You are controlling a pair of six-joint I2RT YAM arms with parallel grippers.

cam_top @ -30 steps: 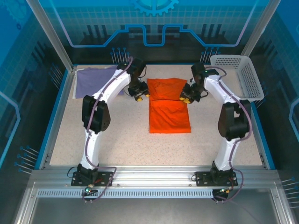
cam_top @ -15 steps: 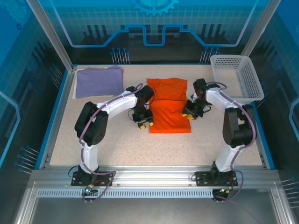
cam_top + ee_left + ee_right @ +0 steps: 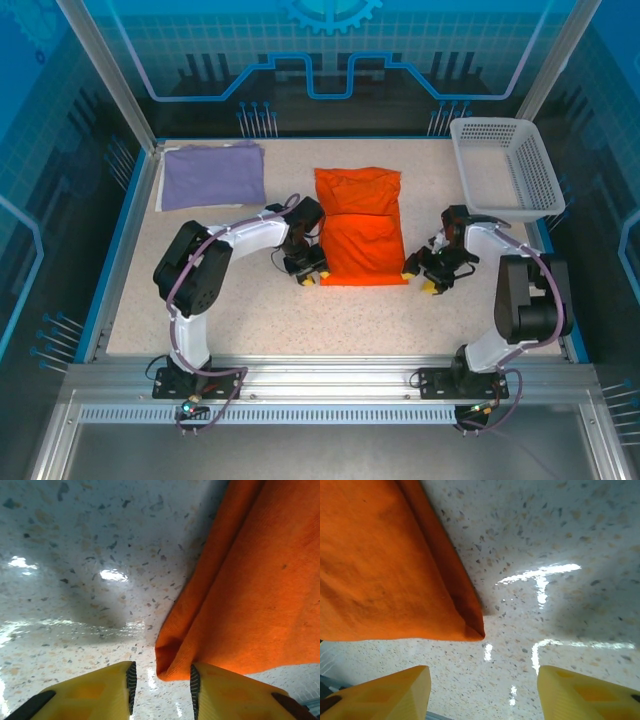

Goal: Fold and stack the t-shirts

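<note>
left gripper (image 3: 161,680) fingers narrowly apart around orange t-shirt (image 3: 360,235) bottom-left corner. right gripper (image 3: 485,690) fingers wide apart, just off bottom-right corner. i'd catch both layers evenly at each corner.

Two t-shirts, the orange t-shirt (image 3: 362,225) and lavender t-shirt (image 3: 212,176), plus one mesh basket (image 3: 505,165).

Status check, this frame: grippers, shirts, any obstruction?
Left gripper jaws ajar at near-left corner of orange t-shirt. Right gripper jaws open, just off near-right corner. Lavender t-shirt far left, unstacked. Basket far right, out of path.
</note>
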